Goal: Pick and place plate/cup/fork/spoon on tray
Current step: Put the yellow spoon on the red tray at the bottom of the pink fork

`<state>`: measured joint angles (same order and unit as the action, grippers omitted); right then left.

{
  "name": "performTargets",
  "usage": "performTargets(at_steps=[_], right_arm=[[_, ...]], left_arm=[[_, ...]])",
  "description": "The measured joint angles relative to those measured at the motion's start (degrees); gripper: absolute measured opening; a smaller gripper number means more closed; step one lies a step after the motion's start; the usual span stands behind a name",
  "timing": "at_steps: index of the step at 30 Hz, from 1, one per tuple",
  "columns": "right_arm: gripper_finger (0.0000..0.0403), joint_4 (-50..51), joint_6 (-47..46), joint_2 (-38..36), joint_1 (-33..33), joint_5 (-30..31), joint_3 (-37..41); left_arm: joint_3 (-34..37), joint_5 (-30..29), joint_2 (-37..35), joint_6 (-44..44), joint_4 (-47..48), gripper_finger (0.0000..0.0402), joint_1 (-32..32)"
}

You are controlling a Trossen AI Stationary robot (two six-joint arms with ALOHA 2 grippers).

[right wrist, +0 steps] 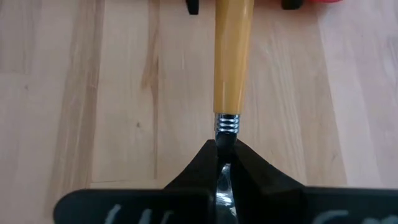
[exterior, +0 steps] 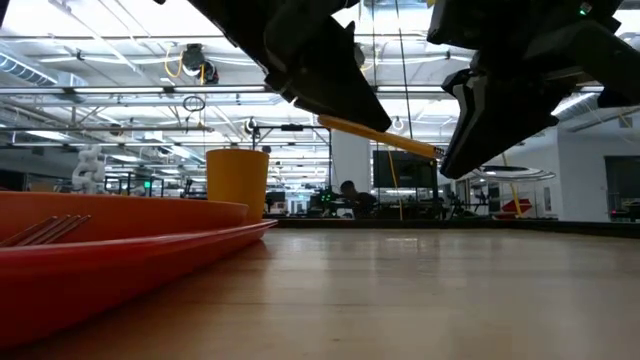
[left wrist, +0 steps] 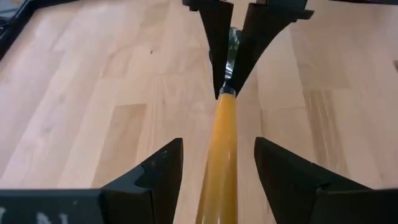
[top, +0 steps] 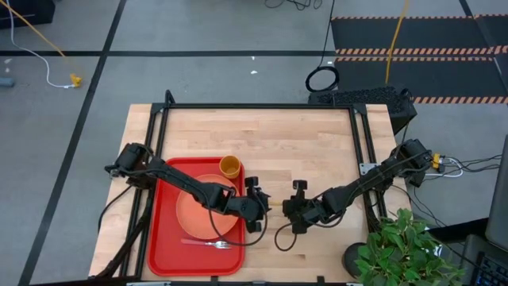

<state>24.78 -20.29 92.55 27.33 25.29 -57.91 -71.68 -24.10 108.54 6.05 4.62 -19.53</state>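
The spoon (top: 272,204) with its orange handle (left wrist: 222,143) hangs in the air between my two grippers, to the right of the red tray (top: 163,246). My right gripper (right wrist: 224,146) is shut on its metal part. My left gripper (left wrist: 217,155) is open, with one finger on each side of the handle and a gap on both sides. The salmon plate (top: 194,210) lies on the tray. The yellow cup (top: 229,166) stands at the tray's far right corner. The fork (top: 213,243) lies near the tray's near edge. My right gripper pinches the spoon's metal neck (right wrist: 226,124) between its two fingers, just behind the handle's ringed collar. The fingers come steeply down from the table's right. The spoon is clear of the table, and its handle (exterior: 378,136) points toward my left gripper, rising slightly.
A potted plant (top: 401,246) stands at the near right corner. A black cable loop (top: 282,237) hangs from the right arm, above the wood. Black frame rails (top: 361,143) run along the table's sides and far edge. Bare wood (top: 302,151) lies beyond the grippers.
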Motion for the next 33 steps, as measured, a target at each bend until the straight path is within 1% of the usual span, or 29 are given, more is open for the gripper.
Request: performTargets(at_steps=[5, 10, 20, 25, 29, 33], right_arm=[[0.0009, -1.0, 0.4, 0.0, 0.0, 0.0, 0.0], [0.0009, -1.2, 0.4, -0.2, 0.0, 0.0, 0.0], [0.0009, -1.2, 0.4, -0.2, 0.0, -0.3, 0.0], [0.0009, -1.3, 0.8, -0.2, 0.0, -1.5, 0.0], [0.0011, -1.5, 0.8, -0.2, 0.0, -1.6, 0.0], [0.0037, -2.5, 0.3, -0.2, 0.1, -1.7, 0.0]], left_arm=[[0.0, 0.0, 0.6, 0.3, 1.5, 0.0203, -0.1], [0.0, 0.8, 0.6, 0.0, 1.7, 0.0187, 0.0], [0.0, 1.6, 0.6, -2.9, 0.7, 0.0116, 0.0], [0.0, 2.0, 0.6, -4.3, 0.7, 0.0075, 0.0], [0.0, 2.1, 0.6, -4.0, 0.7, 0.0071, -0.1], [0.0, 1.8, 0.6, -2.6, 0.9, 0.0080, -0.5]])
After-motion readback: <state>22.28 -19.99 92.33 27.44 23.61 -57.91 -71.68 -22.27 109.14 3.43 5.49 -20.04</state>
